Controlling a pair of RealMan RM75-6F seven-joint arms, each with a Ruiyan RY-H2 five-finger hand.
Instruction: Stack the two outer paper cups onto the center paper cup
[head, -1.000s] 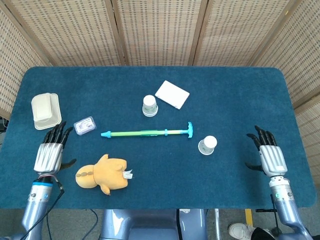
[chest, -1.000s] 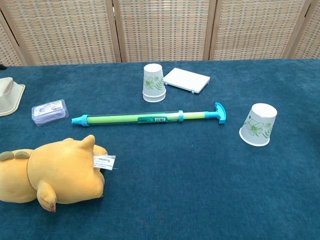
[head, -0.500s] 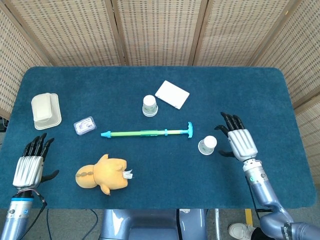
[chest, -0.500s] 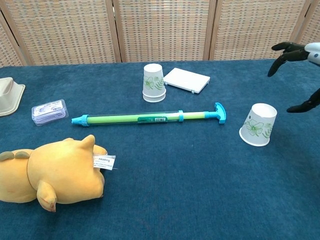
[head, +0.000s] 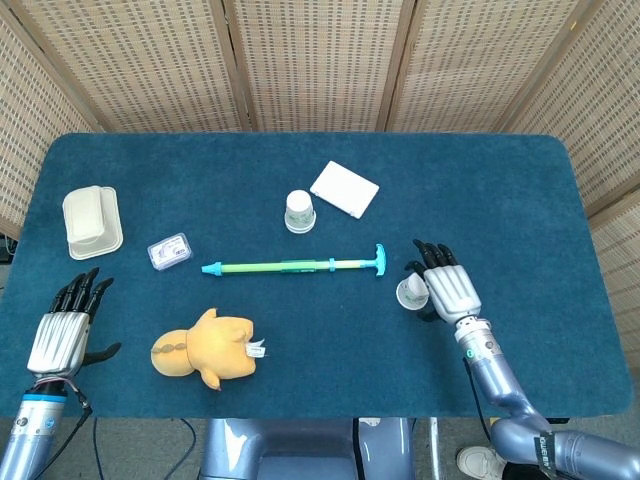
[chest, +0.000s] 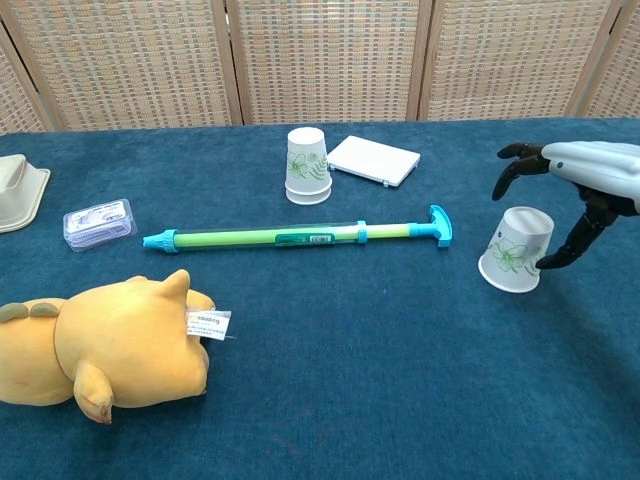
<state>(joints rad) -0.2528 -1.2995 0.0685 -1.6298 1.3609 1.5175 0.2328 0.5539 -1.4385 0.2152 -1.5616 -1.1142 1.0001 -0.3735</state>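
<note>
Head view takes in the whole blue worktop (head: 500, 180) w/ both hands. Chest view shows only the right hand (chest: 585, 190), coming in from the right edge; left hand is out of that view.

Left hand (head: 62, 330) sits at the near left corner, fingers apart, holding nothing, apart from the yellow plush toy (head: 205, 348) beside it.

Right hand (head: 445, 288) is over the right paper cup (head: 410, 292), fingers spread wide. From above, hand covers part of the cup. Chest view shows more: fingers arch above the cup (chest: 517, 250), thumb down by its right side; can't tell if anything touches it. Cup is upside down, green leaf print, standing right of centre toward the near edge.

Stack of two paper cups (head: 299, 211) stands upside down near mid-worktop, just left of a white flat box (head: 345, 188), apart from it. Chest view shows its leaf print (chest: 308, 165). Three cups show in either view.

Green rod w/ blue T-handle (head: 295, 266) lies across the middle, between the cups; handle end near the right cup, not touching.

Containers: beige clamshell tray (head: 92, 220) by the left edge, closed from above, contents hidden; chest view catches only its corner (chest: 20, 190). Small clear case (head: 169, 250) right of it; chest view shows purple-printed stuff inside (chest: 98, 222), too small to read.
</note>
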